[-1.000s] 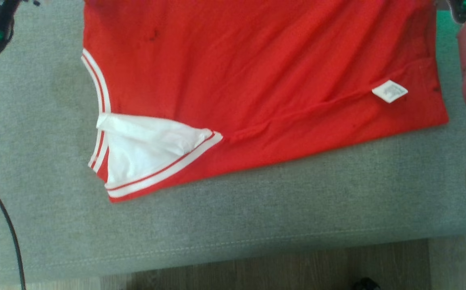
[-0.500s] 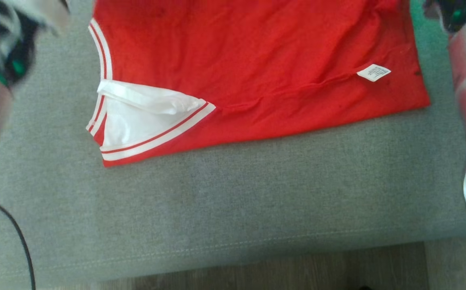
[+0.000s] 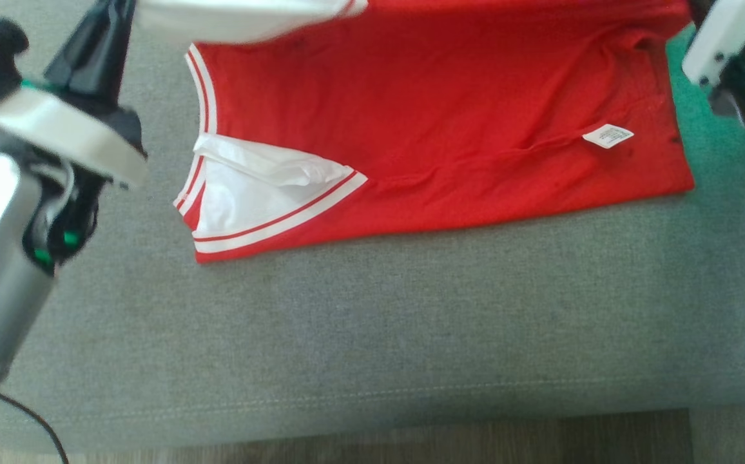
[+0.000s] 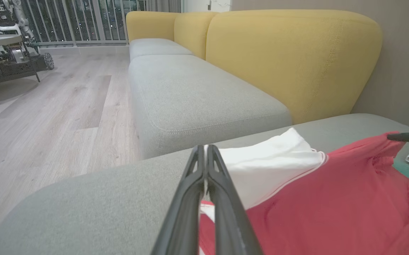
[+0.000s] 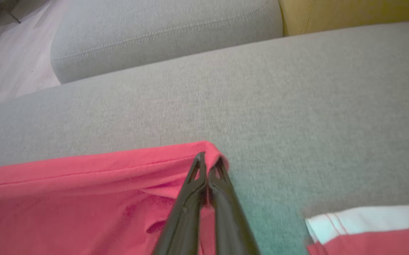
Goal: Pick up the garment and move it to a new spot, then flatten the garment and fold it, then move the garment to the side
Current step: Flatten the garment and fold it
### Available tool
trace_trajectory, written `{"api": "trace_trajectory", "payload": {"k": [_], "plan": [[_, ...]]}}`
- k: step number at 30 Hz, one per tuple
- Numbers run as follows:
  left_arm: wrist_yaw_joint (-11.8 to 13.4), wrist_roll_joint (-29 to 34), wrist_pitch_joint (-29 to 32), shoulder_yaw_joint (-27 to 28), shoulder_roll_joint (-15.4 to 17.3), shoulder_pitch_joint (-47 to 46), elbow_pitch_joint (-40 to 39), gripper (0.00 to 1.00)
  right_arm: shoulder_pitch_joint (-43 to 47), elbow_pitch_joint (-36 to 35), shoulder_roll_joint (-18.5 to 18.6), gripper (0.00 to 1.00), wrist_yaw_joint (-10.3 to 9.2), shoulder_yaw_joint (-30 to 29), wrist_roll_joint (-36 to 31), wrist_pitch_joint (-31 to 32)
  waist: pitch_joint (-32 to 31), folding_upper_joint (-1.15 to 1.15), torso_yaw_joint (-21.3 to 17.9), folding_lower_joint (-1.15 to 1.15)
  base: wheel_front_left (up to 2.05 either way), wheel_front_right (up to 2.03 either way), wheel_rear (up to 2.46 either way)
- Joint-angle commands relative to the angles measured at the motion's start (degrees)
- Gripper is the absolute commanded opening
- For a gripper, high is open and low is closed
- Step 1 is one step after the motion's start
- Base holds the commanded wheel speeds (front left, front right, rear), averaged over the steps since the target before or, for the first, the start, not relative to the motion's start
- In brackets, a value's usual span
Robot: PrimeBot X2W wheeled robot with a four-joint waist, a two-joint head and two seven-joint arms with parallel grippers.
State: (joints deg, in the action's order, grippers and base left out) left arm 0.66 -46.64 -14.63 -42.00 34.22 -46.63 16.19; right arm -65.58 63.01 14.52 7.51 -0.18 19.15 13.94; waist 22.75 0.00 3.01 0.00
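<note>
One garment (image 3: 443,129) in left gripper (image 4: 205,148), right gripper (image 5: 209,157)

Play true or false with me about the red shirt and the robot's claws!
1. The red shirt lies on a grey sofa cushion. True.
2. The right claw is wide open. False: it is shut on a red corner of the shirt.
3. The sleeve is white. True.
4. The sofa's backrest is blue. False: it is yellow.
5. The left claw pinches the shirt. True.
</note>
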Motion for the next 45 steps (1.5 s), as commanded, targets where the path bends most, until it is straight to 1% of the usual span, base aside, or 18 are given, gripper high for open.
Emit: {"api": "trace_trajectory", "payload": {"k": [1,5,7,11,14,18,22,26,33,34,35,36,37,38,42,45], "plan": [[0.6,-0.2,0.1,2.9,3.6,-0.5,-2.1,0.0,1.0,-2.6,0.5,0.0,-0.02,1.1,1.0,0.6,-0.3,0.0,0.2,0.0,0.0,0.0,0.0],[4.2,0.1,0.2,2.8,5.5,4.8,-6.8,0.0,6.1,-7.7,2.5,0.0,-0.02,4.3,4.7,3.3,-1.0,0.0,0.6,0.0,0.0,0.0,0.0],[5.5,-0.3,0.1,2.7,5.9,7.7,-9.1,0.0,8.7,-10.2,3.6,0.0,-0.02,5.8,5.8,4.8,-1.3,0.0,0.7,0.0,0.0,0.0,0.0],[7.5,-0.8,0.0,2.3,6.2,12.5,-12.6,0.0,13.5,-15.4,5.2,0.0,-0.02,7.7,7.7,7.6,-1.7,0.0,0.9,0.0,0.0,0.0,0.0],[8.5,-1.4,-0.1,2.4,6.0,15.2,-13.8,0.0,16.3,-18.7,6.2,0.0,-0.02,7.8,8.4,9.1,-1.8,0.0,0.9,0.0,0.0,0.0,0.0],[9.0,-2.0,-0.1,2.2,5.3,17.3,-13.5,0.0,19.3,-21.7,6.4,0.0,-0.02,7.2,8.7,11.2,-1.8,0.0,0.8,0.0,0.0,0.0,0.0],[8.9,-2.3,-0.1,1.5,4.2,18.4,-11.3,0.0,21.3,-23.3,5.5,0.0,-0.02,6.1,8.3,12.3,-2.0,0.0,0.6,0.0,0.0,0.0,0.0],[8.6,-2.3,-0.2,0.9,3.0,18.8,-9.1,0.0,22.2,-23.6,4.6,0.0,-0.02,5.3,7.9,12.6,-2.4,0.0,0.6,0.0,0.0,0.0,0.0],[7.7,-1.9,-0.3,-0.2,-0.7,19.4,-4.3,0.0,24.1,-22.7,2.3,0.0,-0.02,3.5,7.6,12.3,-4.0,0.0,0.8,0.0,0.0,0.0,0.0],[7.6,-1.7,-0.3,-0.2,-1.2,19.4,-3.6,0.0,24.4,-22.5,2.0,0.01,-0.02,3.4,7.5,12.1,-4.4,0.0,0.8,0.0,0.0,0.0,0.0],[7.4,-1.6,-0.3,-0.1,-1.7,19.5,-2.8,0.04,24.8,-22.3,1.8,0.2,-0.02,3.3,7.5,11.8,-4.7,0.0,0.8,0.0,0.0,0.0,0.0],[7.4,-1.5,-0.3,0.1,-2.4,19.5,-2.2,0.39,25.1,-22.2,1.5,0.42,-0.02,3.2,7.5,11.6,-5.0,0.0,0.8,0.0,0.0,0.0,0.0],[7.6,-1.2,-0.3,0.7,-3.1,19.6,-1.7,0.87,25.4,-22.1,1.3,0.7,-0.02,3.0,7.5,11.1,-5.4,0.0,0.8,0.0,0.0,0.0,0.0],[8.0,-0.7,-0.3,1.4,-3.7,19.7,-1.5,1.0,25.7,-22.0,1.1,1.0,-0.02,2.8,7.5,10.5,-5.7,0.0,0.8,0.0,0.0,0.0,0.0],[10.0,2.7,-0.4,4.6,-6.2,21.2,-1.5,1.0,27.2,-21.9,0.2,1.0,-0.02,1.4,7.9,7.6,-7.5,0.0,0.7,0.0,0.0,0.0,0.0],[12.7,7.0,-0.4,7.2,-7.8,23.1,-2.5,1.0,29.3,-22.7,-0.1,1.0,-0.02,0.2,7.8,4.7,-9.2,0.0,0.6,0.0,0.0,0.0,0.0]]}}
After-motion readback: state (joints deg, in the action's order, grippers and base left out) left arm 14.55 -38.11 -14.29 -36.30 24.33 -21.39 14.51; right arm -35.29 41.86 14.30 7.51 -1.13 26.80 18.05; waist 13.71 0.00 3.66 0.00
